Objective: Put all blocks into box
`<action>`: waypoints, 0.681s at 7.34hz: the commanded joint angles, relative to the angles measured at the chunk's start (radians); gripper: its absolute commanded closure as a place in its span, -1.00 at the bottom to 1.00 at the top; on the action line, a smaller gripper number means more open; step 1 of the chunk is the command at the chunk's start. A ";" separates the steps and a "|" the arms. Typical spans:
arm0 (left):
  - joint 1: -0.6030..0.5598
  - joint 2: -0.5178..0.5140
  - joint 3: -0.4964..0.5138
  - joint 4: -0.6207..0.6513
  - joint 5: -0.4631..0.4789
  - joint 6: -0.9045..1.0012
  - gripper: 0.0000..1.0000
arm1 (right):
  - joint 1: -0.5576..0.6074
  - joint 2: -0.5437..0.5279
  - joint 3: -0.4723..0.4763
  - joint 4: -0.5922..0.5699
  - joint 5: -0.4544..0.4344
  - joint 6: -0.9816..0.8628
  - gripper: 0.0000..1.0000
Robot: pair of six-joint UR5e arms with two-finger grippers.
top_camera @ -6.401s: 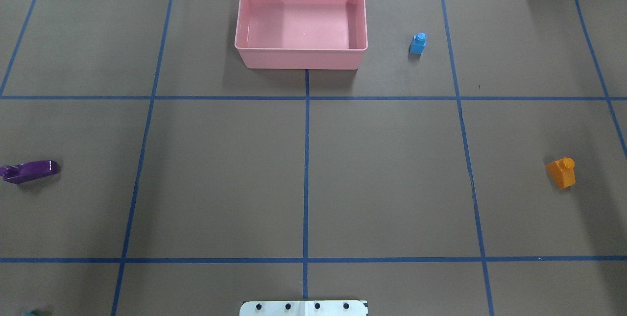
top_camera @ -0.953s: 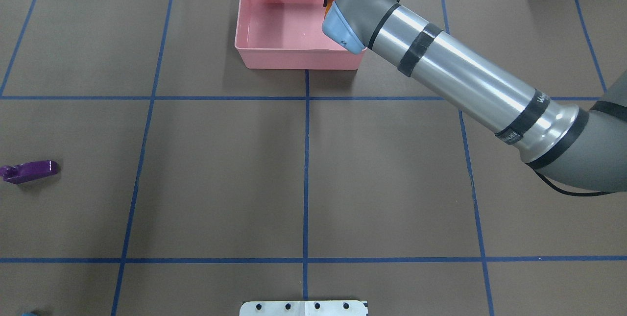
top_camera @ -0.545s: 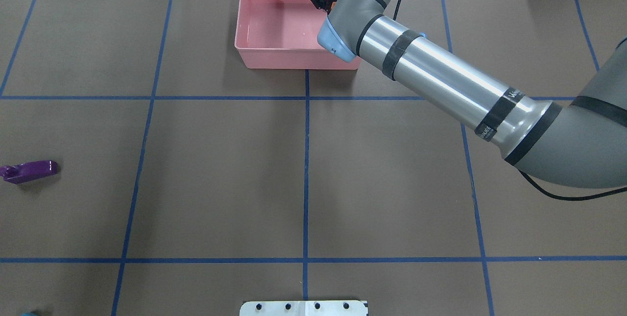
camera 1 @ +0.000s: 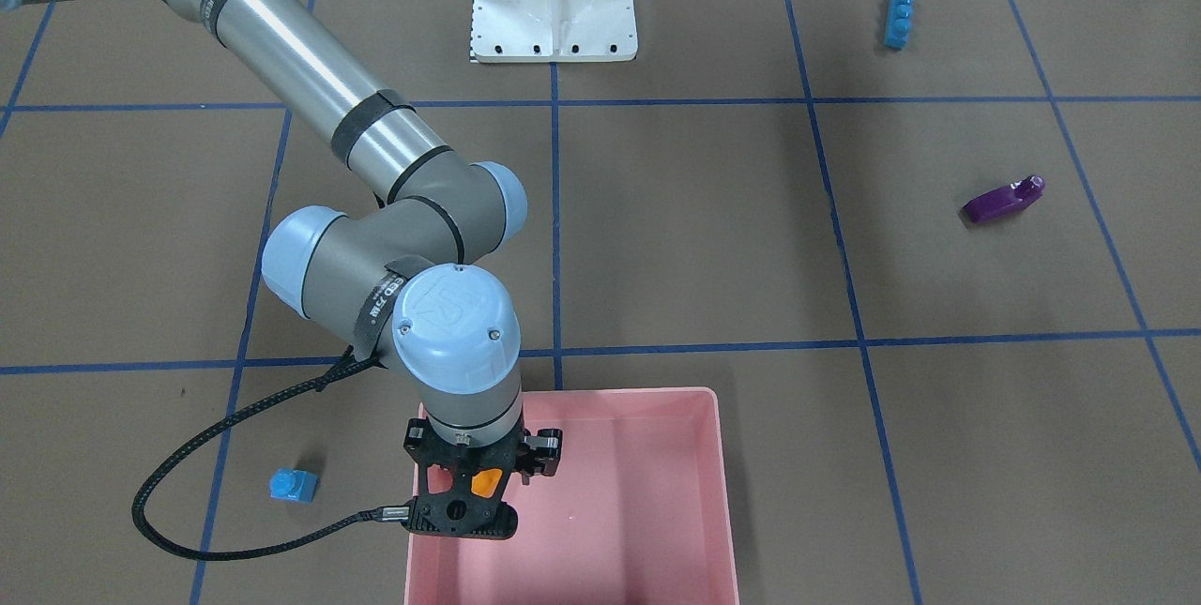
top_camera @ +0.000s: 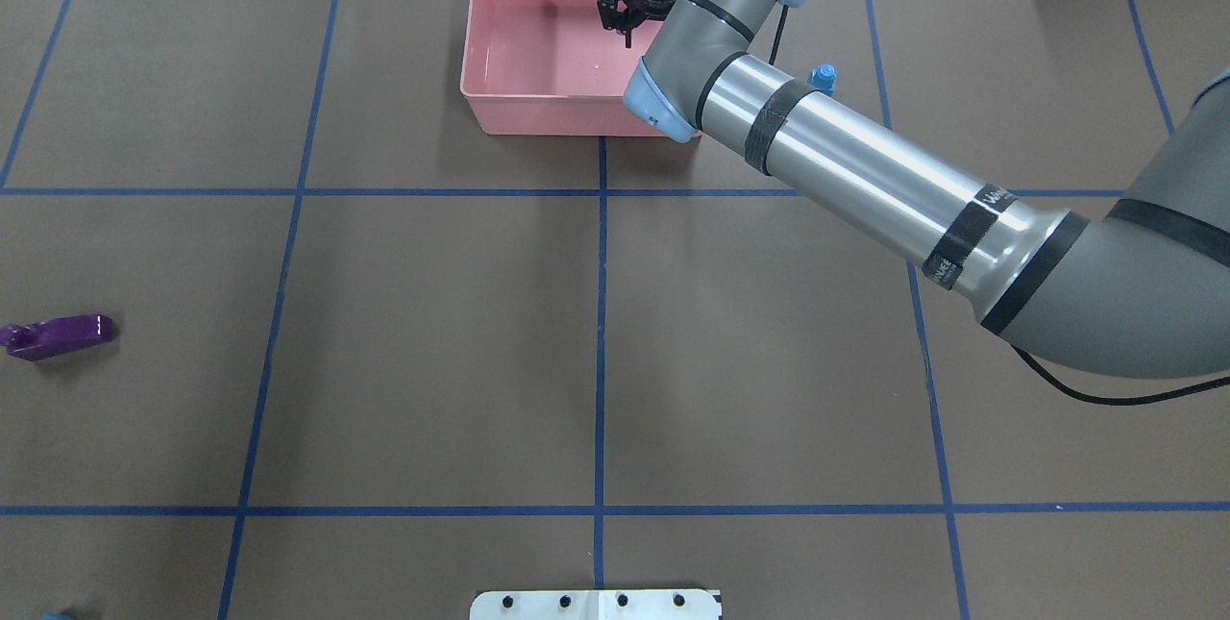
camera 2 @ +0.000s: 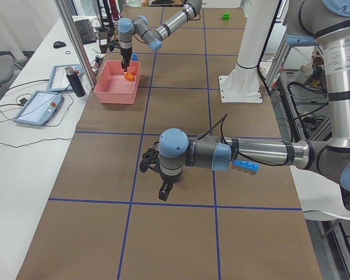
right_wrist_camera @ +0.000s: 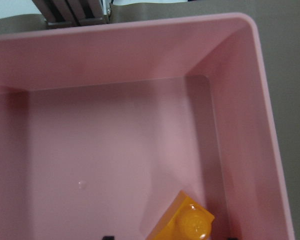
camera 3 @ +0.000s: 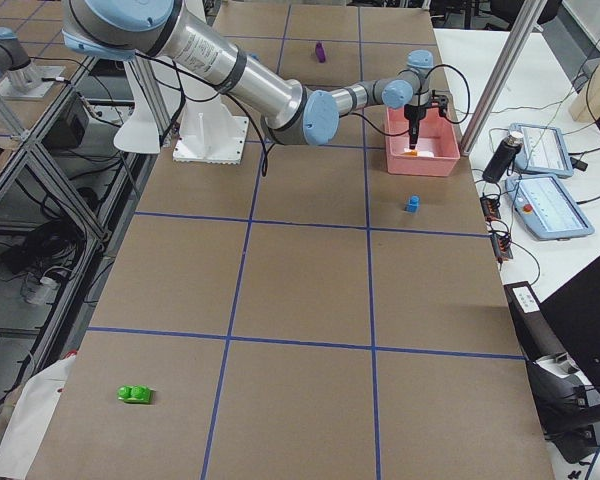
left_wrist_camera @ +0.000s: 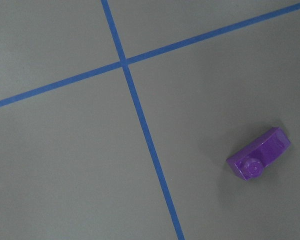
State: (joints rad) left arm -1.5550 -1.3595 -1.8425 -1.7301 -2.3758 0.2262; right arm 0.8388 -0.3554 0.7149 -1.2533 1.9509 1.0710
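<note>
Brown-paper table (top_camera: 432, 360) w/ blue tape grid (top_camera: 601, 312): right gripper (camera 1: 466, 500) hangs in the pink box (top_camera: 577, 115), jaws spread wider than the orange brick (right_wrist_camera: 182, 225) on the box floor, so 1/5 done imo, w/ purple brick (top_camera: 58, 334), lt-blue brick (camera 1: 293, 485), long blue brick (camera 1: 899, 12) & green brick (camera 3: 134, 395) left outside.

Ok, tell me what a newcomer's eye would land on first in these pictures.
First the right arm, a long silver limb stretched across the table, with the right gripper down inside the pink box and the orange block just under it. After that, the strays: the light-blue block just outside the box, and the purple block alone far off on the robot's left side.
</note>
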 commanded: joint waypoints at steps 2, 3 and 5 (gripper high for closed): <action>0.009 -0.030 0.066 -0.165 -0.144 0.004 -1.00 | 0.048 -0.089 0.296 -0.237 0.057 -0.025 -1.00; 0.066 -0.008 0.069 -0.262 -0.186 -0.001 -1.00 | 0.072 -0.199 0.466 -0.294 0.094 -0.042 -1.00; 0.251 -0.010 0.078 -0.311 -0.200 -0.024 -1.00 | 0.115 -0.400 0.772 -0.442 0.111 -0.172 -1.00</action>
State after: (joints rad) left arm -1.3925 -1.3727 -1.7727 -1.9958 -2.5685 0.2144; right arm 0.9252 -0.6341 1.2938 -1.5943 2.0448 0.9727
